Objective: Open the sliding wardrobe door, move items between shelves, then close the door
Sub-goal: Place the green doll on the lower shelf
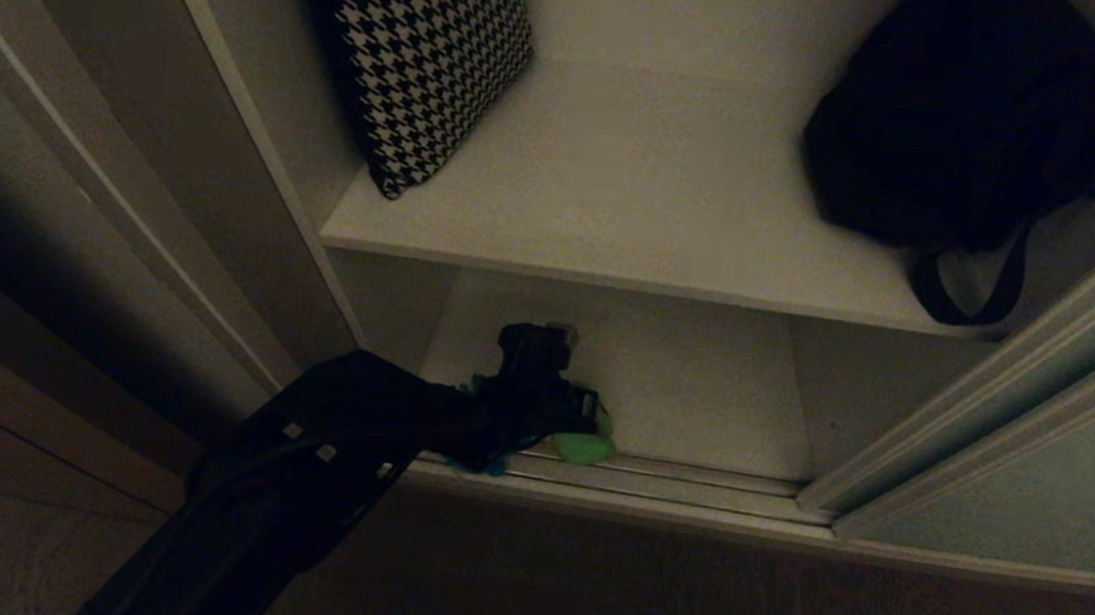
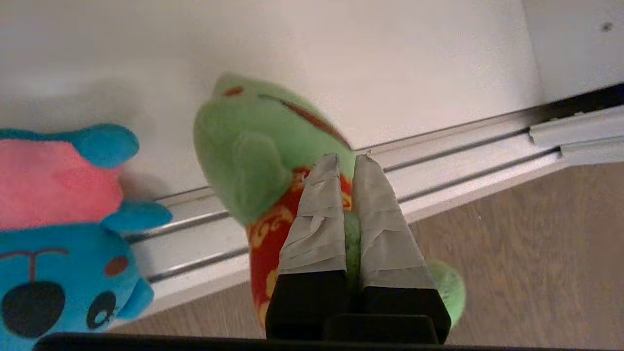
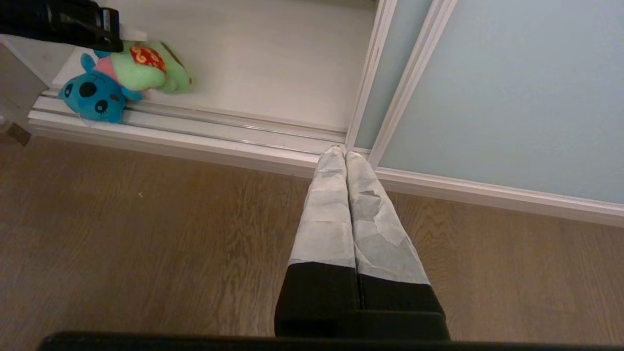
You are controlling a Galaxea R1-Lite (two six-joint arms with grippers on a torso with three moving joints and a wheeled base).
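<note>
The wardrobe stands open, with the pale sliding wardrobe door (image 1: 1044,476) pushed to the right. My left gripper (image 2: 348,158) is shut on the green frog-like plush toy (image 2: 243,146), pinching its body beside the red patch. It holds the toy low over the front of the lower shelf (image 1: 701,383) and the floor track (image 1: 671,480). The teal plush toy (image 2: 53,273) with a pink patch lies right beside it on the track edge. The upper shelf (image 1: 660,178) carries only bags. My right gripper (image 3: 345,152) is shut and empty, above the wooden floor near the door's frame (image 3: 414,83).
A black-and-white houndstooth bag (image 1: 431,55) leans at the upper shelf's left and a big black bag (image 1: 968,117) sits at its right, with bare board between them. Dark panelling (image 1: 31,248) flanks the opening on the left. Wooden floor (image 3: 146,234) lies in front.
</note>
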